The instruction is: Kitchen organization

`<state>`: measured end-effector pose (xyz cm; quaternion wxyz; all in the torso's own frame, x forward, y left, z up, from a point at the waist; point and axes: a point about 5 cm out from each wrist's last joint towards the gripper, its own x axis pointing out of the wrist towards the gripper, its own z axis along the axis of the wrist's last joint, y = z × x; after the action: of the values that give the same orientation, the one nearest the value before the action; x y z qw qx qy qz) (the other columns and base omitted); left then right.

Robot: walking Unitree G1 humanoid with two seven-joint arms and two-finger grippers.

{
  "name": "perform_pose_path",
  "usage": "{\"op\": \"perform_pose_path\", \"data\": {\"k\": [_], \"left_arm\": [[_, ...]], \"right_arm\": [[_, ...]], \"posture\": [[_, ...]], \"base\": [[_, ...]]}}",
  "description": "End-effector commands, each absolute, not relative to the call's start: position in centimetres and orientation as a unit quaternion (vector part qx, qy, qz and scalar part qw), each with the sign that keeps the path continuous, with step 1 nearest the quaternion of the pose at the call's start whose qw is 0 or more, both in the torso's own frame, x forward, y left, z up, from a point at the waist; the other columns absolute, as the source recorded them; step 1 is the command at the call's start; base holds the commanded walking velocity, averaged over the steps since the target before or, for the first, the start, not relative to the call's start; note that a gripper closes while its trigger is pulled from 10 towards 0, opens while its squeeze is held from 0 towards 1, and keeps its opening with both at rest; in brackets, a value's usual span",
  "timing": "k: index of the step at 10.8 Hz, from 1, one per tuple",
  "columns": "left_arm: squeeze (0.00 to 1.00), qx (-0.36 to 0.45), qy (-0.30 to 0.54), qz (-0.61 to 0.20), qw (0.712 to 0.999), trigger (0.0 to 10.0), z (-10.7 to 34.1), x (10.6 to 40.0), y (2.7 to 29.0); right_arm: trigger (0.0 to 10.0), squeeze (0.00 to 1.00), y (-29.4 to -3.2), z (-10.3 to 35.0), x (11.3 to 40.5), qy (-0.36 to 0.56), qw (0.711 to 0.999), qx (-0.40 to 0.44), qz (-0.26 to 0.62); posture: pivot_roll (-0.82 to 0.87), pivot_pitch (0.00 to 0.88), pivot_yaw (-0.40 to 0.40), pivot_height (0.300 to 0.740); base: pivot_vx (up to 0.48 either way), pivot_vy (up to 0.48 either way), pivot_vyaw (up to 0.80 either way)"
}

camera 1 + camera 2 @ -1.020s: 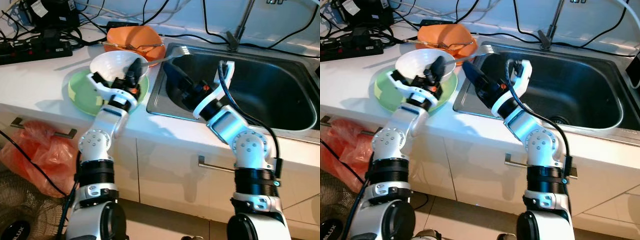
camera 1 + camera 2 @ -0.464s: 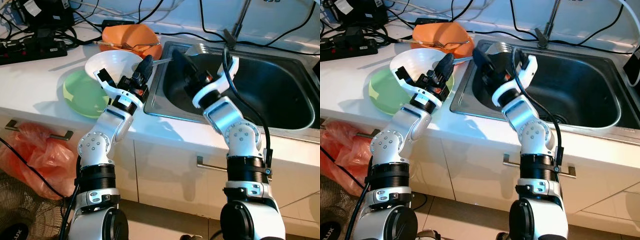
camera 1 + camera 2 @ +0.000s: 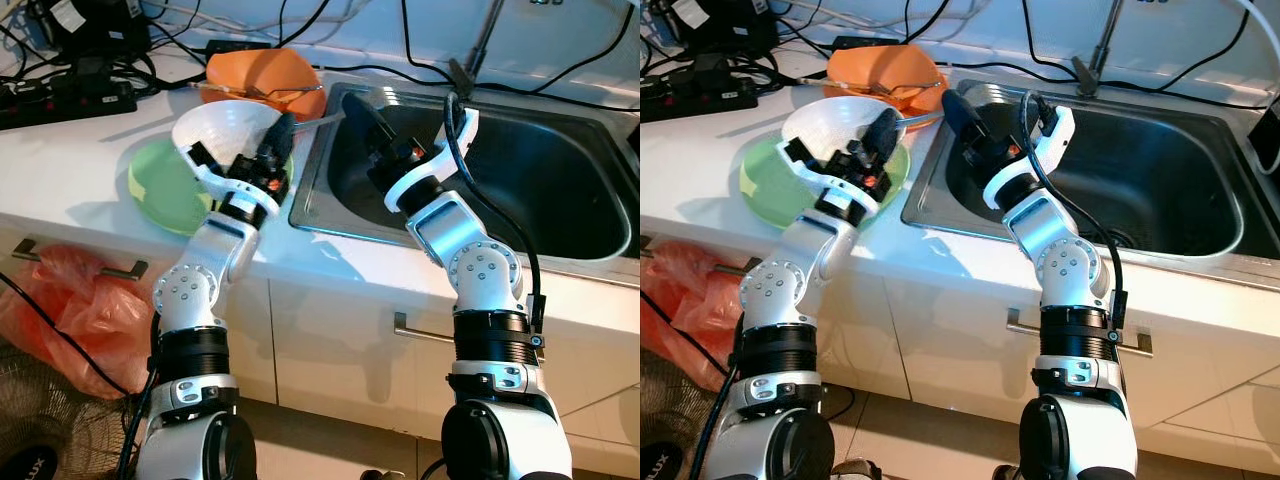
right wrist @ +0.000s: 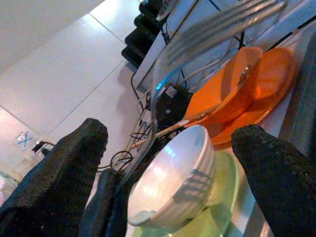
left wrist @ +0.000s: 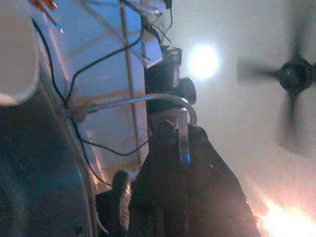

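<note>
Bowls: one white point(image 3: 228, 131), one orange point(image 3: 265, 76).

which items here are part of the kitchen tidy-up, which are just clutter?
In play:
white bowl, on green plate
green plate
orange bowl
fork, held by left gripper
sink
right gripper

Clutter:
power strip and cables
orange plastic bag

Green plate point(image 3: 160, 185) half under white bowl point(image 3: 225, 130)

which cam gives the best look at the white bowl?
Left eye view: the white bowl shows whole, tilted, resting on the green plate. Right eye view shows much the same. Right wrist view shows its outer side between its own fingers. Left wrist view catches just a pale blurred edge.
</note>
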<state>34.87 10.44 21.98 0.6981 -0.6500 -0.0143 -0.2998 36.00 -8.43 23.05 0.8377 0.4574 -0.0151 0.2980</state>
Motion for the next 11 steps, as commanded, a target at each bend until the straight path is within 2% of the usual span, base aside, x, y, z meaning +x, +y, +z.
{"op": "perform_pose_path", "data": {"k": [1,3,4,11], "left_arm": [[0.0,-0.646,-0.01,-0.317,0.694,0.0,22.3,34.5,9.7],[0.0,-0.648,-0.002,-0.328,0.687,0.0,22.2,34.0,9.2],[0.0,-0.648,0.001,-0.33,0.686,0.0,22.1,33.9,9.1],[0.0,-0.646,0.005,-0.323,0.691,0.0,21.8,34.0,9.4]], "right_arm": [[10.0,0.0,-8.4,23.3,36.2,-0.02,0.842,0.452,0.295],[10.0,0.0,-7.8,23.3,36.6,-0.018,0.838,0.455,0.301],[0.0,0.0,-7.7,23.5,36.8,-0.024,0.835,0.461,0.3],[0.0,0.0,-8.2,24.1,37.4,-0.045,0.835,0.467,0.286]], "posture": [[0.07,0.089,-0.032,0.74],[0.08,0.088,-0.038,0.74],[0.08,0.088,-0.038,0.74],[0.08,0.089,-0.039,0.74]], "base": [[0.0,0.0,0.0],[0.0,0.0,0.0],[0.0,0.0,0.0],[0.0,0.0,0.0]]}}
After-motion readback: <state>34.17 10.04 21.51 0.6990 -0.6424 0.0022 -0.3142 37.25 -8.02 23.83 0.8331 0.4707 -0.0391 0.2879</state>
